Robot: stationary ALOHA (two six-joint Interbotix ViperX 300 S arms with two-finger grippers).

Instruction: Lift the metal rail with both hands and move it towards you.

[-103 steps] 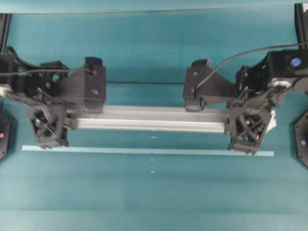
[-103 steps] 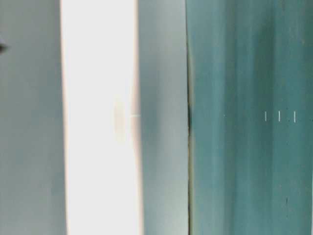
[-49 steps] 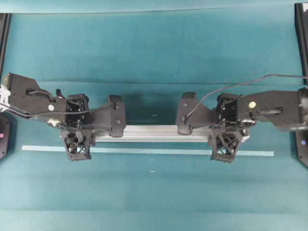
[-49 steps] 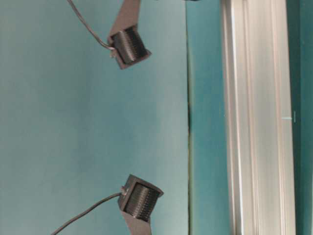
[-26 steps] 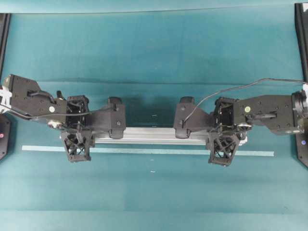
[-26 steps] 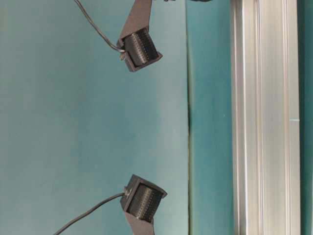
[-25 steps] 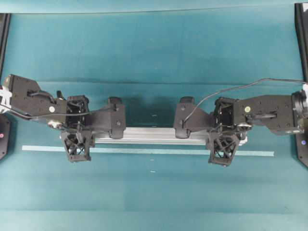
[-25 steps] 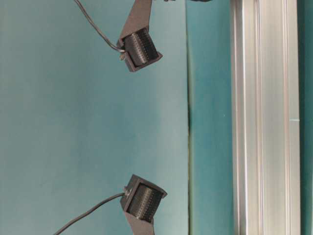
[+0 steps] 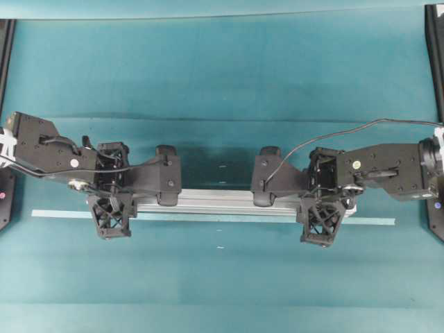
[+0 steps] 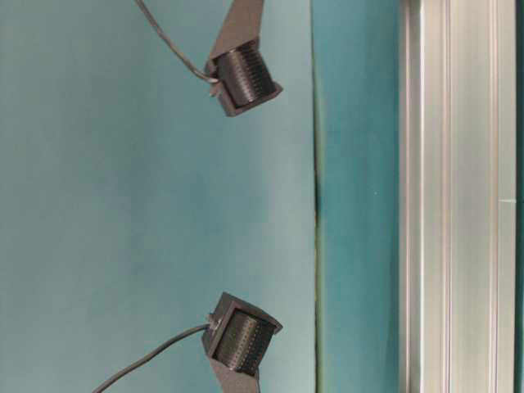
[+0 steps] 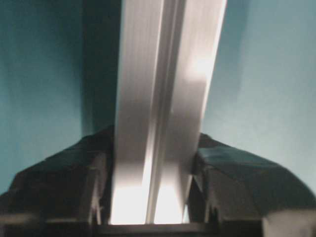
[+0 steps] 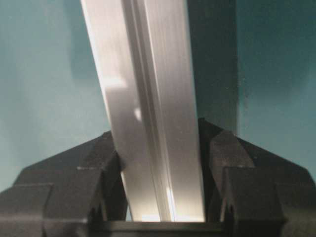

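Observation:
The metal rail (image 9: 218, 201) is a long silver grooved bar lying left to right across the middle of the overhead view. My left gripper (image 9: 109, 201) is shut on its left end and my right gripper (image 9: 320, 206) on its right end. In the left wrist view the rail (image 11: 158, 98) runs between my black fingers (image 11: 74, 187), with the gripper (image 11: 150, 197) closed on its sides. In the right wrist view the rail (image 12: 148, 89) is clamped the same way by my right gripper (image 12: 160, 192). The table-level view shows the rail (image 10: 458, 196) filling the right side.
A thin pale-blue tape strip (image 9: 59, 214) lies on the teal table just in front of the rail. Black brackets stand at the left edge (image 9: 3, 198) and the right edge (image 9: 437, 215). Two black wrist camera barrels (image 10: 246, 78) (image 10: 241, 340) hang in the table-level view.
Both grippers and the rail have come down from near the camera and shifted towards the front, so the rail now sits right against the tape strip. Both grips are unchanged.

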